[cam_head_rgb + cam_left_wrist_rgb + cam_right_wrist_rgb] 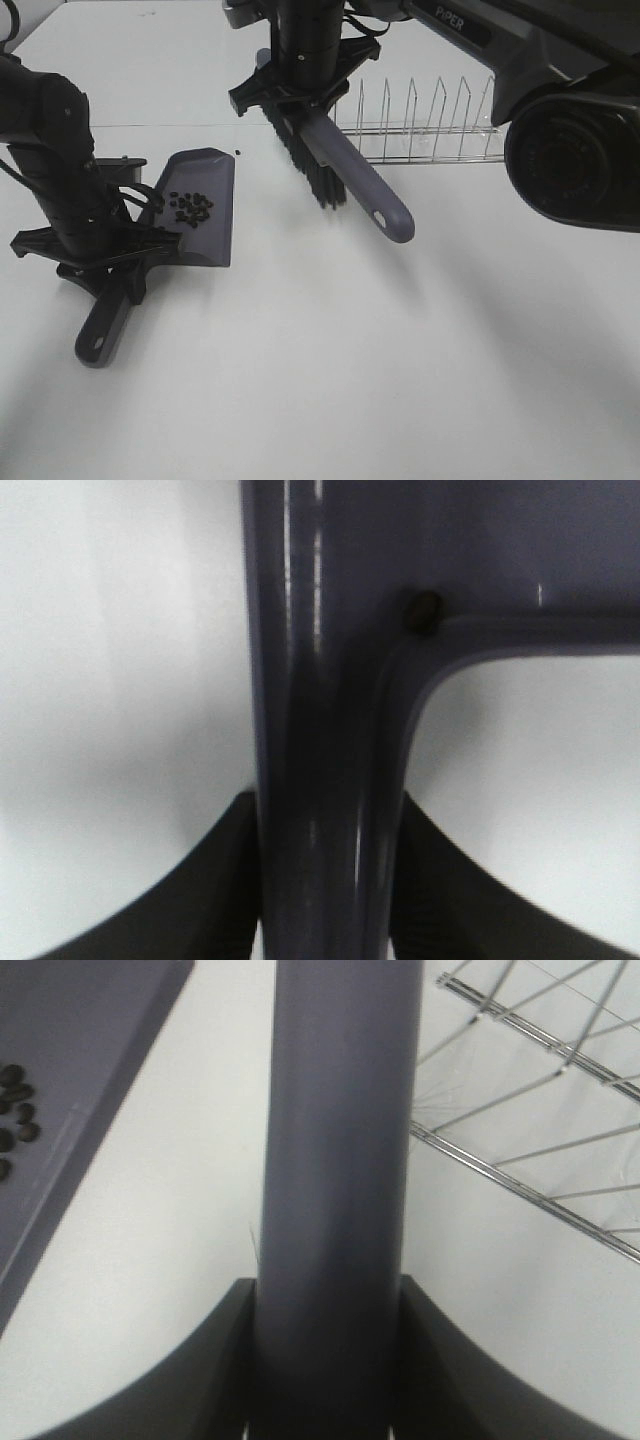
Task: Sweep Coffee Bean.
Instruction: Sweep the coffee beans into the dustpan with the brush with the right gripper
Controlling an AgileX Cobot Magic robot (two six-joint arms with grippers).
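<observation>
A cluster of tiny dark coffee beans [189, 206] lies inside the grey dustpan [205, 225] at the left of the table. One stray bean [238, 153] lies on the table just beyond the pan's far edge. My left gripper [112, 268] is shut on the dustpan's handle [320, 810]; one bean [423, 611] sits by the handle joint. My right gripper [298, 85] is shut on the grey brush [345, 180], bristles down, held to the right of the pan. The right wrist view shows the brush handle [335, 1200] and beans [15, 1110] in the pan.
A wire dish rack [430, 135] stands at the back right, just behind the brush; it also shows in the right wrist view [540, 1150]. The white table [400, 350] stretches out in front.
</observation>
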